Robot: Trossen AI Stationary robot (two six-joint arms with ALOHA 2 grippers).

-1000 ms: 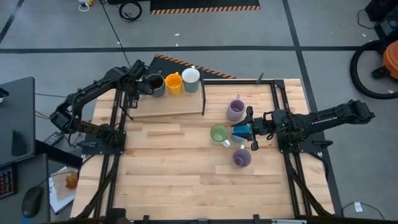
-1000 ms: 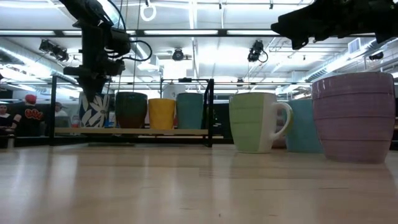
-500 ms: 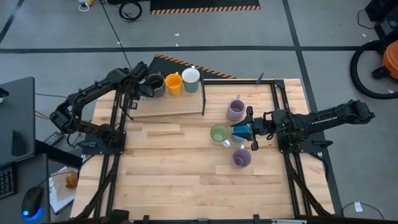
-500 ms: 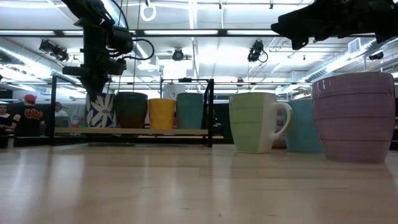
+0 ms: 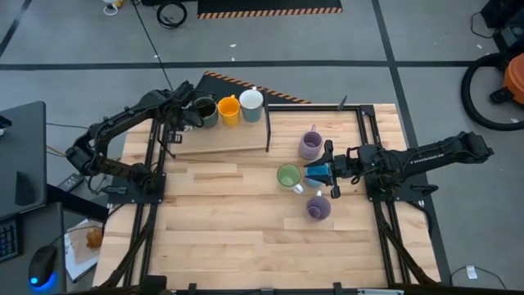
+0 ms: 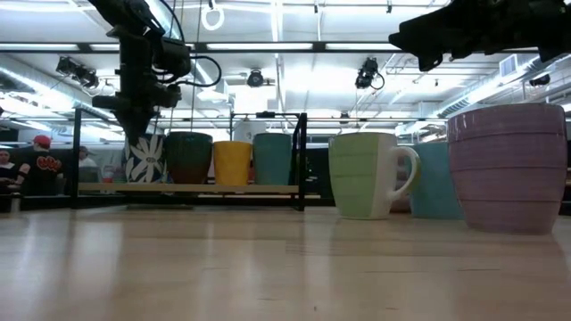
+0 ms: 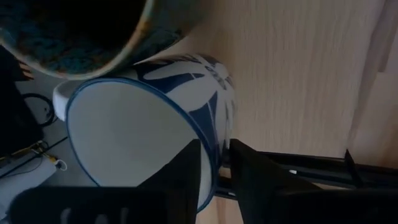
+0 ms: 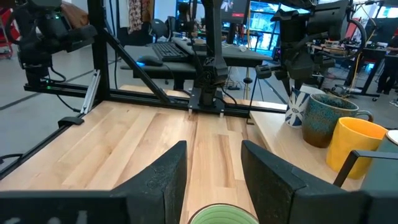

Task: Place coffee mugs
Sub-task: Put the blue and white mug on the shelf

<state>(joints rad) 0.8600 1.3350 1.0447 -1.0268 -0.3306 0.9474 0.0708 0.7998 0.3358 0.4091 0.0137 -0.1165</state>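
My left gripper (image 5: 182, 115) is at the far left, part open around the wall of a white mug with blue flowers (image 6: 144, 159) at the left end of a row on a raised wooden board (image 5: 221, 141). Beside it stand a dark mug (image 5: 205, 111), an orange mug (image 5: 228, 109) and a teal mug (image 5: 250, 102). My right gripper (image 5: 326, 173) hangs open above a blue mug (image 6: 437, 178), touching nothing. A green mug (image 5: 288, 176) and two lavender mugs (image 5: 310, 145) (image 5: 318, 206) stand on the table around it. My left gripper straddles the flowered mug's rim (image 7: 214, 155), not yet gripping it, one finger (image 7: 183, 171) inside the mug and one (image 7: 261, 180) outside its wall. The fingers come from above, pointing down. The mug is upright with its base at the board; whether it rests there I cannot tell.
A black rail frame (image 5: 268, 127) edges the board and the table's far side. The near half of the table (image 5: 246, 246) is bare wood. People sit in the room behind the table (image 6: 40, 165).
My left gripper has nudged the flowered mug a little toward the table's right, closer to the dark mug, keeping it upright. The right arm has kept still.
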